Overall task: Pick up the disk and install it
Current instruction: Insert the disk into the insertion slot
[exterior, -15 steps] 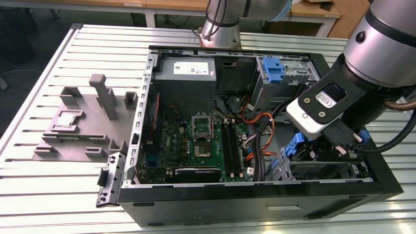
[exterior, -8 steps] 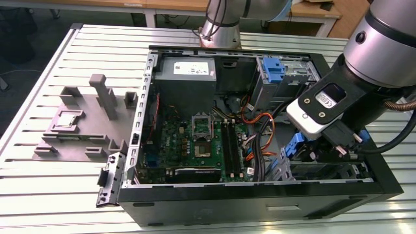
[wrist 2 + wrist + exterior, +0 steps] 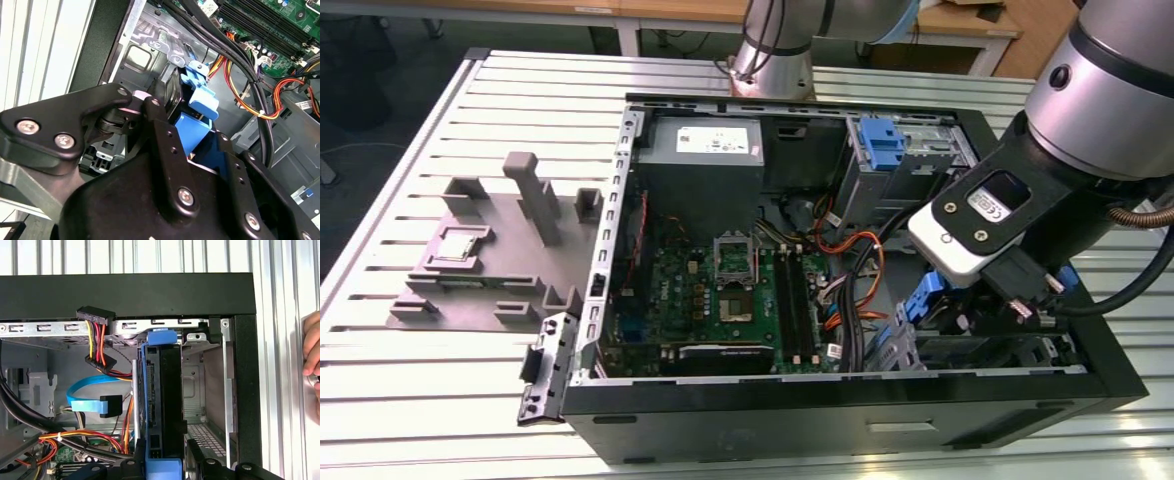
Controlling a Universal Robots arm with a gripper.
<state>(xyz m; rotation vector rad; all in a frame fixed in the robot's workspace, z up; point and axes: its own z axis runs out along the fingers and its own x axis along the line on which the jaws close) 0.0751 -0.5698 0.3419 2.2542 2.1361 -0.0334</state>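
The disk [image 3: 167,400] stands on edge in its blue carrier [image 3: 146,390], low inside the open computer case [image 3: 854,400], beside the metal drive bay [image 3: 200,390] at the case's front corner. My gripper [image 3: 165,457] is part open around the disk, one black finger on each side. In the second wrist view the carrier's blue tabs [image 3: 202,97] stick out past the gripper [image 3: 192,135], with the dark disk body [image 3: 172,95] behind them. In the exterior view the gripper [image 3: 974,305] is lowered into the case at that view's right, and blue carrier [image 3: 927,295] shows beside it.
Bundled power and data cables [image 3: 100,360] hang close beside the disk. The case holds the motherboard [image 3: 734,290], a grey power-supply box [image 3: 704,150] and an upright blue bracket [image 3: 883,140]. A grey fixture [image 3: 494,240] sits on the slatted table. A person's hand [image 3: 312,355] rests outside the case.
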